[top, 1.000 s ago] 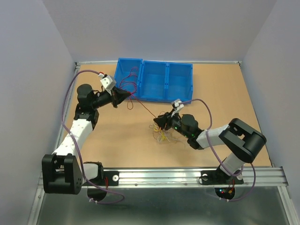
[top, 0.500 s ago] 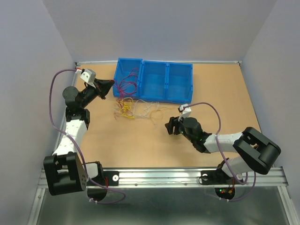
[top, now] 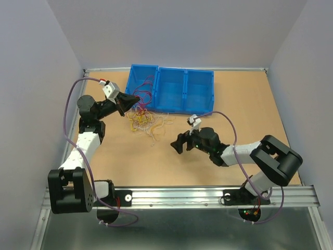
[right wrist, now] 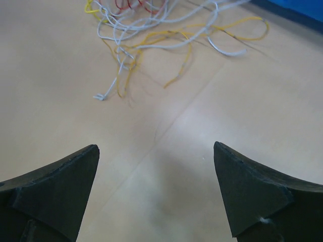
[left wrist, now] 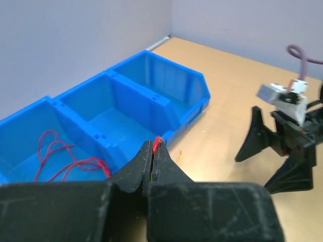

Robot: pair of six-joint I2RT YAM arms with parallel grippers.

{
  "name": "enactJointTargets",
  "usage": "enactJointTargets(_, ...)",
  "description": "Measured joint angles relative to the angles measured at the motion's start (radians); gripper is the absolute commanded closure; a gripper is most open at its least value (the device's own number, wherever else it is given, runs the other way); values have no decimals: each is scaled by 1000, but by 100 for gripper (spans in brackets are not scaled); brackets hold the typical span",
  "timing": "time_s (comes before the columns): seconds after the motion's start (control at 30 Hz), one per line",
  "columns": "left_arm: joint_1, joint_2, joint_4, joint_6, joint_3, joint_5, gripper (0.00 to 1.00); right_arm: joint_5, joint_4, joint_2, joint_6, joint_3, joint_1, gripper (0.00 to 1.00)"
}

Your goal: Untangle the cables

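Cables [top: 145, 121] lie heaped on the worktop [top: 250, 114] before the blue bin [top: 197, 105], straight ahead of the right arm's [top: 234, 152] released jaws; the left arm's [top: 86, 140] jaws, nearer, clench a red strand [left wrist: 157, 142] beside the heap.

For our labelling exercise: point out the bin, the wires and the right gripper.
bin [top: 199, 91], top view, bare right compartment.
wires [top: 140, 122], top view, yellow tangle.
right gripper [right wrist: 155, 147], right wrist view, between its fingers.
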Motion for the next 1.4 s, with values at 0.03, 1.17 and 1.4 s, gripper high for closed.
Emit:
enactJointTargets(0.03,-16,-7,-9,19,-1,13,100,-23,1,26,-5,22,1,0)
enactJointTargets(1.17,-61,-153,-132,100,-11,-107,100,-86,204,447,2,346,80,94)
enactJointTargets(1.4,36,-76,-134,31,-11,-203,100,121,59,174,47,176,82,98)
